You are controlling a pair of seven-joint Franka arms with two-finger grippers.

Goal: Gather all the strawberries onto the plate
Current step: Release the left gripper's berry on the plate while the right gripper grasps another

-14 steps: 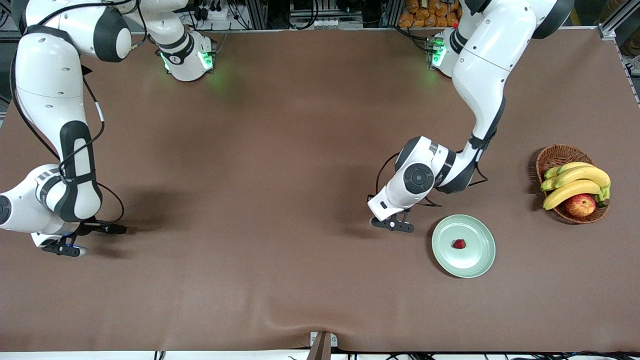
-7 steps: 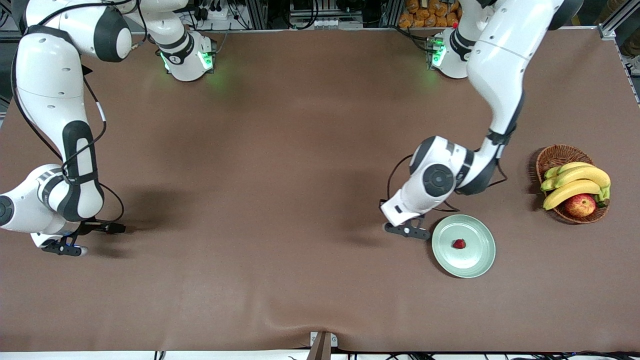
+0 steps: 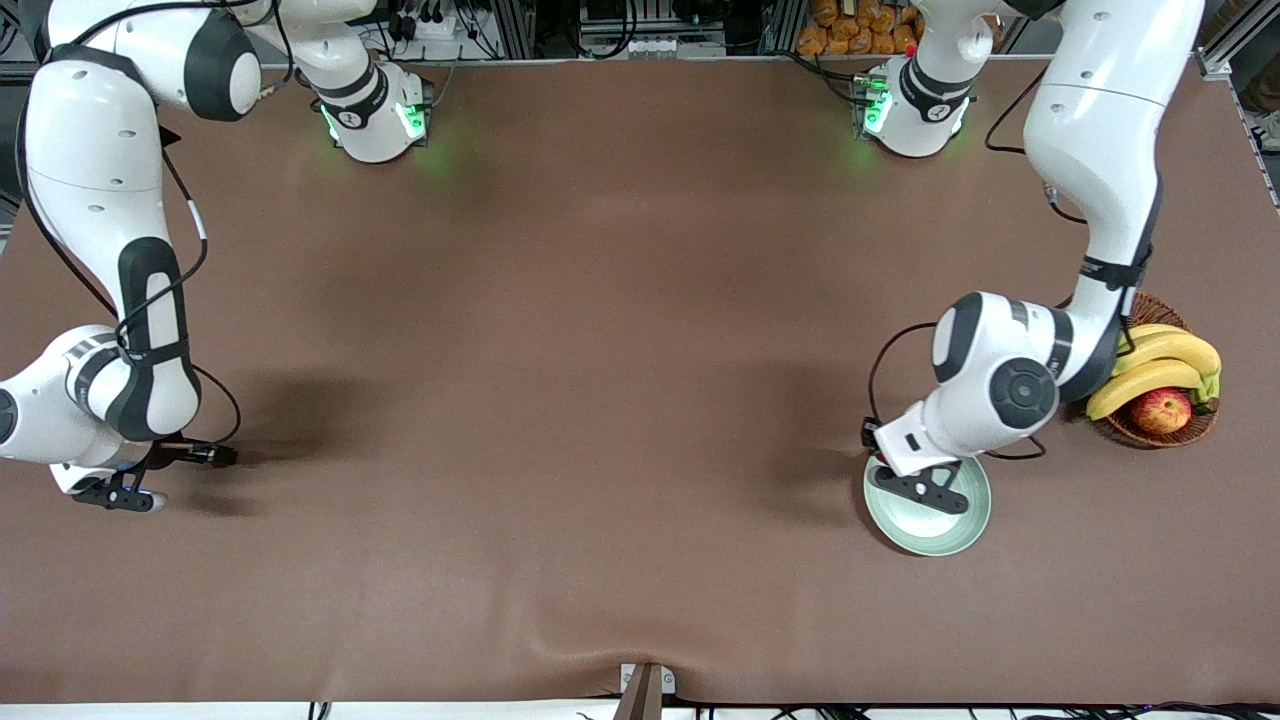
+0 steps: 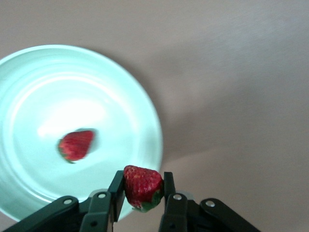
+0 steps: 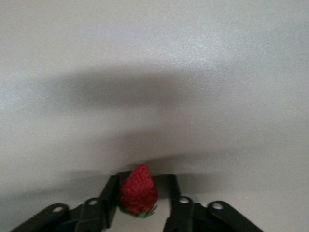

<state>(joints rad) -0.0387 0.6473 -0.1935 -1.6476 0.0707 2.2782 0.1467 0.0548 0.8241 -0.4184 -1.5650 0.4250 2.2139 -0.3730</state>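
Observation:
My left gripper hangs over the pale green plate, near the rim toward the right arm's end. It is shut on a red strawberry with a green cap, seen between the fingers of the left gripper. A second strawberry lies on the plate, hidden under the hand in the front view. My right gripper is low at the table near the right arm's end. In the right wrist view the right gripper is closing on a third strawberry.
A brown wicker basket with bananas and an apple stands beside the plate toward the left arm's end, partly covered by the left forearm. A brown cloth covers the table.
My left gripper has carried its strawberry from beside the plate to over it, covering the berry on the plate in the front view. The right arm has barely moved.

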